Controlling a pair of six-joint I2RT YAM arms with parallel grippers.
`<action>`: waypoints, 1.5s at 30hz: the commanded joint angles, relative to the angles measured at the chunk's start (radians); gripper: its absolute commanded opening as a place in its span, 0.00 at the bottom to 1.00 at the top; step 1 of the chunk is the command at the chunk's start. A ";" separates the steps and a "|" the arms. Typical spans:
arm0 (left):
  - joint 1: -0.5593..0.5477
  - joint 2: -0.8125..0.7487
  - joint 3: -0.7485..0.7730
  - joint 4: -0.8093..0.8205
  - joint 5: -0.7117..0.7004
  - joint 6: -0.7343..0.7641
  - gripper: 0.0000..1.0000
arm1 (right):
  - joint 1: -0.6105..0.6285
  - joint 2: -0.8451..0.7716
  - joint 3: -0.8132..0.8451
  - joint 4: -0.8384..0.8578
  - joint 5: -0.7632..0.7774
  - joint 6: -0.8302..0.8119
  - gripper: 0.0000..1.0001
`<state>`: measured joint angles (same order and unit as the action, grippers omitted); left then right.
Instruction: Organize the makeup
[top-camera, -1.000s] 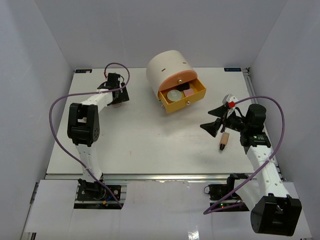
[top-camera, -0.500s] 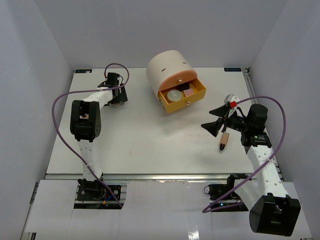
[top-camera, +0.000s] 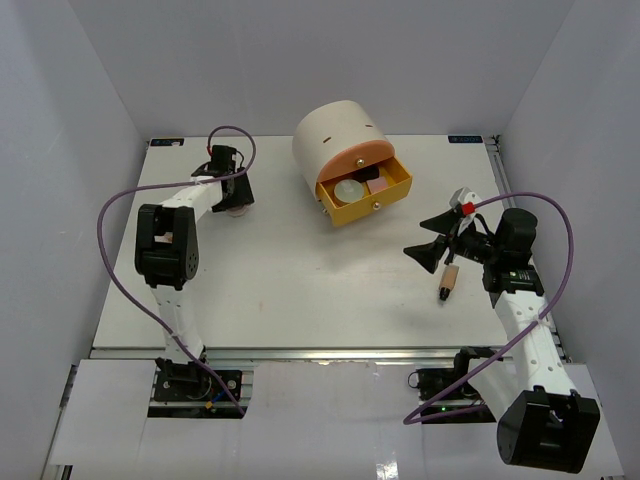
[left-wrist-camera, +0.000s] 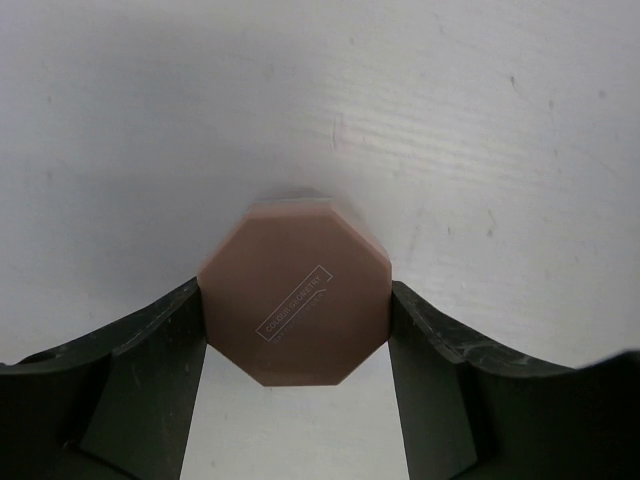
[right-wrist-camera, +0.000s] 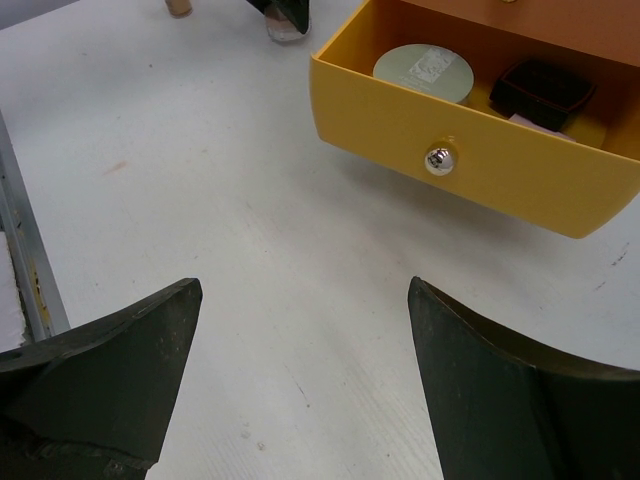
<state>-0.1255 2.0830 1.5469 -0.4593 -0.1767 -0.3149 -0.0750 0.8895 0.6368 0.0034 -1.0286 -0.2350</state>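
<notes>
A pink octagonal disc (left-wrist-camera: 293, 305) sits between my left gripper's (left-wrist-camera: 295, 300) fingers, touching both pads, low over the white table at the far left (top-camera: 233, 197). My right gripper (top-camera: 440, 240) is open and empty above the table at the right (right-wrist-camera: 302, 290). A tan tube (top-camera: 448, 281) lies on the table just below it. The yellow drawer (top-camera: 372, 207) stands pulled out, holding a silver-white round compact (top-camera: 349, 190), a black square case (top-camera: 368, 178) and a pink flat palette (top-camera: 381, 186). The compact (right-wrist-camera: 425, 70) and case (right-wrist-camera: 540, 88) also show in the right wrist view.
The big cream drum (top-camera: 338, 138) stands at the back centre, its yellow drawer (right-wrist-camera: 470, 150) with a silver knob (right-wrist-camera: 436, 160) facing my right gripper. White walls enclose the table on three sides. A metal rail (top-camera: 300, 352) runs along the near edge.
</notes>
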 joint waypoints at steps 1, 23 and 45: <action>-0.033 -0.291 -0.117 0.107 0.211 -0.055 0.05 | -0.013 -0.015 -0.015 0.041 -0.023 0.006 0.90; -0.641 -0.447 0.072 0.128 0.010 -0.024 0.02 | -0.077 -0.017 -0.029 0.049 -0.030 0.013 0.90; -0.766 0.113 0.752 0.051 -0.252 0.218 0.14 | -0.101 -0.013 -0.037 0.072 -0.048 0.036 0.90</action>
<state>-0.8758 2.1682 2.2084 -0.4088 -0.3803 -0.1666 -0.1683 0.8833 0.6056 0.0301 -1.0520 -0.2118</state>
